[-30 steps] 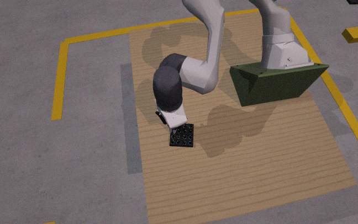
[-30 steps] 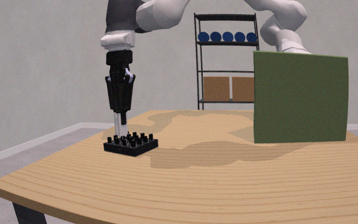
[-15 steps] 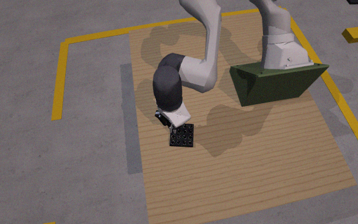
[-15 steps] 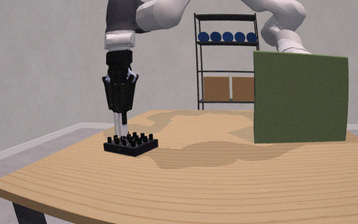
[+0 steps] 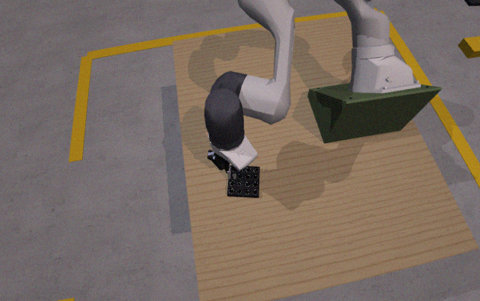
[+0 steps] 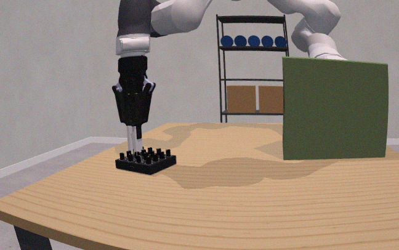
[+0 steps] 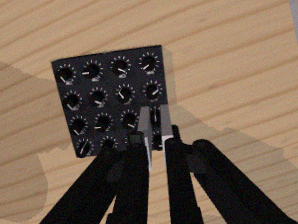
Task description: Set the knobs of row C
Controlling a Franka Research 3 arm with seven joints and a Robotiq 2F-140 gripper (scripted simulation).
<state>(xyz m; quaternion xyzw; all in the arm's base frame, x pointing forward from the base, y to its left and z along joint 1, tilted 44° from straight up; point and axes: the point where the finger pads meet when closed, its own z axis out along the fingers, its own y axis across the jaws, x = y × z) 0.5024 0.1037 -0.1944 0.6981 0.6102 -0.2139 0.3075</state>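
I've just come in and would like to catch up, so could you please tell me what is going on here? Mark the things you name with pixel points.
The robot arm has its gripper (image 5: pixel 232 172) (image 6: pixel 135 151) (image 7: pixel 155 118) pointing down at the knob box (image 5: pixel 243 180) (image 6: pixel 132 167) (image 7: pixel 112 85), its fingertips on either side of knob C4 (image 7: pixel 155 117). It seems to be setting row C to match row A. Whether the fingers grip C4 firmly, I cannot tell. The box sits on the table (image 5: pixel 333 222) (image 6: pixel 215 200) (image 7: pixel 225 50).
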